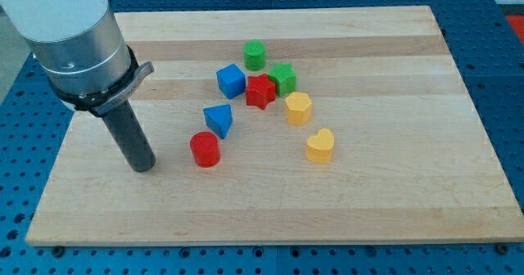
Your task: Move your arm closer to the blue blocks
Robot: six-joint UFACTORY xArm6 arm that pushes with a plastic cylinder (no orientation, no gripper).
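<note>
A blue cube point(231, 81) sits near the board's middle, touching a red star block point(260, 92). A blue triangular block point(219, 119) lies below it, just above a red cylinder point(205, 150). My tip point(143, 166) rests on the board at the view's left, left of the red cylinder and below-left of the blue triangular block. It touches no block.
A green cylinder point(255, 55) and a green star block point(283, 78) lie above and right of the red star. A yellow hexagonal block point(298, 108) and a yellow heart block point(320, 146) lie to the right. The wooden board point(393, 193) sits on a blue perforated table.
</note>
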